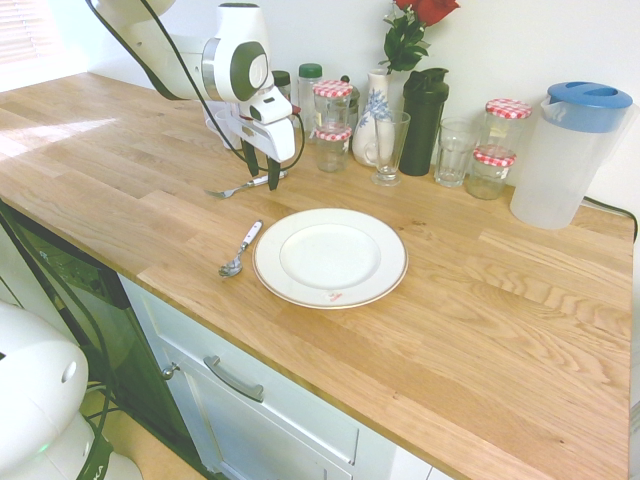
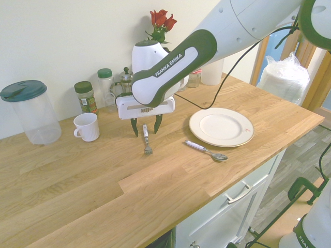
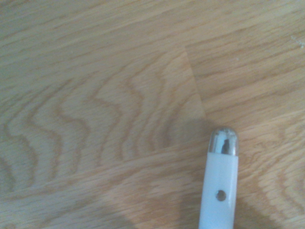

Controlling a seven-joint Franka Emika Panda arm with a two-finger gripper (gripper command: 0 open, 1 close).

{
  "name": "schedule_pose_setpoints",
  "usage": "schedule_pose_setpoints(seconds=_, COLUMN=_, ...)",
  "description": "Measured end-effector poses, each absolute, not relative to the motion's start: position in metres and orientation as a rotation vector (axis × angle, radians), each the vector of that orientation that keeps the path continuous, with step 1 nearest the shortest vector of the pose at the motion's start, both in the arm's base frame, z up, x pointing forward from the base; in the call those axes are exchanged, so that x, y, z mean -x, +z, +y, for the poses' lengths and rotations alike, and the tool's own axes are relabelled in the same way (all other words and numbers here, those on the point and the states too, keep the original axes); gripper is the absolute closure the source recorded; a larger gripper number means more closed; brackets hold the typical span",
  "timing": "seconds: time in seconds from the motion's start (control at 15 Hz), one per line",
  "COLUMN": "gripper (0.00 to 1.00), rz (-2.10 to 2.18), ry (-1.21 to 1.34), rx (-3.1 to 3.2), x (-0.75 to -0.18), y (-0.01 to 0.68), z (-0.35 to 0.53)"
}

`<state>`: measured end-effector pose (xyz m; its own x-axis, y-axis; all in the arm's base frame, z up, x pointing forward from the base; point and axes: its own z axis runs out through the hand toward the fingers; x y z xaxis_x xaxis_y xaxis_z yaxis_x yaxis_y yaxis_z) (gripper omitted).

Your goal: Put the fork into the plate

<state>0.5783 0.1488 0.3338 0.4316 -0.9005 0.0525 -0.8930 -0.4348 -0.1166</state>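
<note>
The fork (image 1: 240,186) lies flat on the wooden counter behind and to the left of the plate (image 1: 330,257), its tines pointing away from the wall. Its handle (image 3: 218,191) shows white with a silver end cap in the wrist view. My gripper (image 1: 262,172) hangs low over the handle end, open, with one dark finger on each side of the handle (image 2: 145,132) and a gap to both. The plate (image 2: 221,126) is round and white with a thin reddish rim line, and nothing lies in it.
A white-handled spoon (image 1: 240,250) lies just left of the plate. Jars (image 1: 333,110), glasses (image 1: 390,147), a vase with roses (image 1: 375,125), a black bottle (image 1: 422,120) and a blue-lidded pitcher (image 1: 565,155) line the wall. A white mug (image 2: 87,126) stands near the fork.
</note>
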Motion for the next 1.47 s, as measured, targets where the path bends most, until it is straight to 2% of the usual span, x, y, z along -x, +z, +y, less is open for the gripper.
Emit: schedule_pose_setpoints(seconds=1.47, gripper=1.0, rz=1.625, ry=-0.205, rx=2.535, x=-0.588, y=0.338, z=0.146)
